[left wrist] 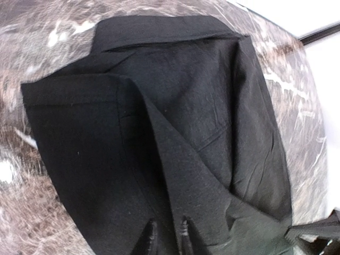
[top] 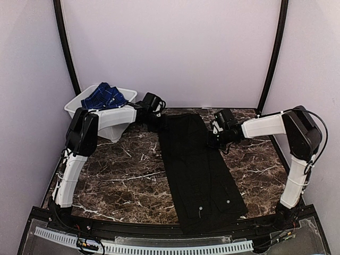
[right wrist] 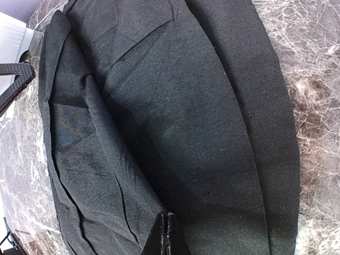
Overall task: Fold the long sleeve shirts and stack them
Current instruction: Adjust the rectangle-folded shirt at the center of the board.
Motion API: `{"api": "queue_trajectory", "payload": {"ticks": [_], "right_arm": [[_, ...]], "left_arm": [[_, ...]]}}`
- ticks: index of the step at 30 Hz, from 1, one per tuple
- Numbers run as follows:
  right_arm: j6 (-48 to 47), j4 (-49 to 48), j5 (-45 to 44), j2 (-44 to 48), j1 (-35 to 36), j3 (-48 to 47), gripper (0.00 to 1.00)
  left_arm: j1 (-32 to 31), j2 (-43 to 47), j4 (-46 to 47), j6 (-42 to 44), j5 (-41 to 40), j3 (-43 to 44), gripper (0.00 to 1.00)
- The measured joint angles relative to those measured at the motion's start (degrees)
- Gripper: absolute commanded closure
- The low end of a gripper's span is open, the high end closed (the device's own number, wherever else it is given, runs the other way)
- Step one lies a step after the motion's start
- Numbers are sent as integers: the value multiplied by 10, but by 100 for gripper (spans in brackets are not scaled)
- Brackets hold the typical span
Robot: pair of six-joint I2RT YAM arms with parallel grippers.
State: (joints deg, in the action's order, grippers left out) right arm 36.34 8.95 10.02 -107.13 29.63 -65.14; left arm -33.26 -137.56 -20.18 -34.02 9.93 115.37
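Left arm (top: 114, 118): upright from its base at near-left, elbow bent high, white forearm running right to the far-left corner of the black shirt (top: 199, 164), left jaws pointing down at the cloth there. Right arm (top: 263, 126): same shape from near-right, elbow high, forearm running left, right jaws down on the shirt's right edge, slightly nearer than the left ones. Black shirt lies on the tabletop (top: 122, 175) as a long narrow strip from far centre to the near edge, skewed toward near-right, with small white buttons (top: 201, 207) showing at the near end. Blue shirt (top: 103, 97) sits bunched in the tub (top: 71, 105) at far-left, behind the left elbow, well apart from the black one. Only the top view shows the tub, the blue shirt and the arm poses. Left wrist view: fingertips (left wrist: 151, 239) stand a narrow gap apart with black cloth around and between them; can't tell if they pinch it or just rest on it. That view also shows layers folded over each other and a collar-like flap at the far end, which read as flat black from above. Right wrist view: fingertips (right wrist: 159, 236) clenched together, creases running into the tips, so grasping a fold of the black shirt. Marble shows on both sides of the cloth there.
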Motion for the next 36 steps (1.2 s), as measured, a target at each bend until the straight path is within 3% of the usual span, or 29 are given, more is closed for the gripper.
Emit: {"api": "queue_trajectory", "payload": {"ticks": [4,14,18,23,29,33,36], "right_arm": [[0,0,0,0,0,0,100],[2,-1,0,0,0,0,100],[2,0,0,0,0,0,100],[2,0,-1,0,0,0,100],[2,0,-7,0,1,0,100],[2,0,-9,0,1,0,100],[2,0,-11,0,1,0,100]], "left_arm": [[0,0,5,-2,13,0,54],[0,-18,43,-19,61,0,53],[0,-45,51,-30,72,0,58],[1,-49,61,-42,86,2,75],[1,-49,64,-49,92,2,84],[1,-49,69,-52,94,2,98],[1,-49,70,-52,94,2,100]]}}
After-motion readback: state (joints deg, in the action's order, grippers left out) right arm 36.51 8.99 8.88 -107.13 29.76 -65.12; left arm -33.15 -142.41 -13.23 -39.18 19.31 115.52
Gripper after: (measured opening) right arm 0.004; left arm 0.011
